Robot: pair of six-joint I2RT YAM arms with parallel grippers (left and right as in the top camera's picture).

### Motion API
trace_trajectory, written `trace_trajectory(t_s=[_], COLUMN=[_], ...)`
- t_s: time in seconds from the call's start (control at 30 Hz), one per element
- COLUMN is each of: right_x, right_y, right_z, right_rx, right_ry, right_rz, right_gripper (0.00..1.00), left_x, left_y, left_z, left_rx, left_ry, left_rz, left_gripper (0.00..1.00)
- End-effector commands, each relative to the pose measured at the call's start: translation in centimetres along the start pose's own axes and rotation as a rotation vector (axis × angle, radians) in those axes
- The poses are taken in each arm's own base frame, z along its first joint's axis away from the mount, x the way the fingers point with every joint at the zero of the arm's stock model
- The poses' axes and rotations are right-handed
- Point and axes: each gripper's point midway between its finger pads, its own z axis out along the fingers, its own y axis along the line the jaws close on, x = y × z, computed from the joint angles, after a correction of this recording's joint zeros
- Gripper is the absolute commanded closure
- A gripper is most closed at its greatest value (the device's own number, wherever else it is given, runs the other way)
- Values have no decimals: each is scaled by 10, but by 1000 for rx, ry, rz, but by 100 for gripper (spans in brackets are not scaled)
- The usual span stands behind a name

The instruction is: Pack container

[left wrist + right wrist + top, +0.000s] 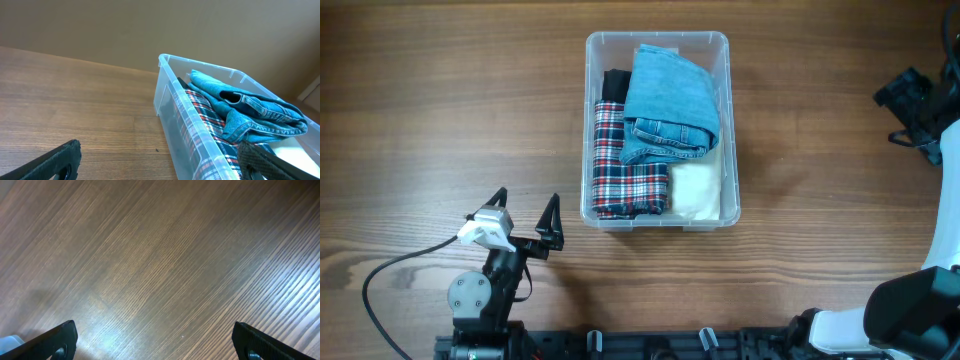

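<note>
Now, left tool (528, 197) and right tool (154, 326) both wide open, empty, away from the garment-filled container (658, 36).

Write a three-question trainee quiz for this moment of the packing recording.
1. True or false: the folded jeans lie topmost in the container.
2. The red garment partly under them is: A) plaid, B) dotted, C) plain.
3. Short answer: are the left gripper and right gripper open or shut?
Key: 1 true; 2 A; 3 both open, holding nothing.
</note>
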Motion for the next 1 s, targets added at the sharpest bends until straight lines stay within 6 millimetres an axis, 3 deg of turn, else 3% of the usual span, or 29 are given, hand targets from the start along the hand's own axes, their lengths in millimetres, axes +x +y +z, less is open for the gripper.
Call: trace_trajectory(t_s=[0.0,0.23,0.33,0.5,0.6,0.73,0.97], right_x=[2,2,-1,-6,0,13,39], right_y=[-1,-1,0,6,9,2,-17], right_z=[5,5,-14,-80,-142,-203,-273], right_rx=[5,4,-22,-124,-232,-342,-488], right_ry=[14,13,-29,-172,-301,-427,-577], right_rz=[14,13,16,13,-1,-7,-11], right_gripper=[0,0,0,0,0,0,0], left_x=[1,1,1,1,1,1,1], left_y=[3,3,3,3,3,3,3], left_z=[0,0,0,0,0,0,0], left_rx=[-10,-10,-10,-10,-10,-10,-10], left_ry=[-2,-2,-2,-2,-2,-2,-2], left_rz=[19,19,19,19,19,19,19], left_gripper=[0,0,0,0,0,0,0])
